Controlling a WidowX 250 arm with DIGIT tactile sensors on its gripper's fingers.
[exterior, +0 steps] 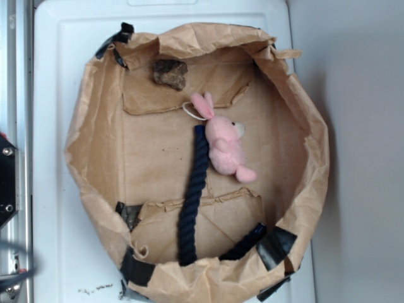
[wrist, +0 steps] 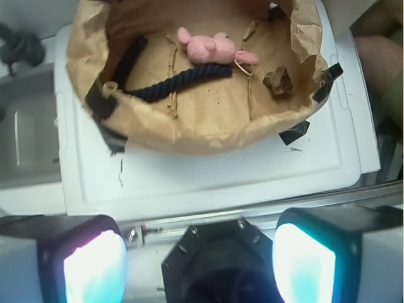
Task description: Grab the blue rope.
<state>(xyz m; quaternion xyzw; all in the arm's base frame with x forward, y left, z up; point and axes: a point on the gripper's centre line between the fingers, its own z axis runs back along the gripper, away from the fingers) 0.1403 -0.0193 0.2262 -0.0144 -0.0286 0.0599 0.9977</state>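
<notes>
Inside the taped-down brown paper tray [exterior: 95, 145], the blue rope [exterior: 192, 196] lies bent, untouched.
From the left: black tape strips [exterior: 136, 268] pin the tray's folded walls; the thick, twisted navy rope just beside the pink plush bunny [exterior: 224, 142]; a brown rock [exterior: 169, 74] behind. The gripper [wrist: 199, 262] hangs well back, fingers apart, holding nothing.

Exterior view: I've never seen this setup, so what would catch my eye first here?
Probably the pink plush bunny, bright against the brown paper bag rolled down into a shallow bowl on a white tray. Right beside it, touching its side, lies the blue rope, running from the bunny toward the bag's taped rim. A dark rock sits apart near the opposite wall.
</notes>
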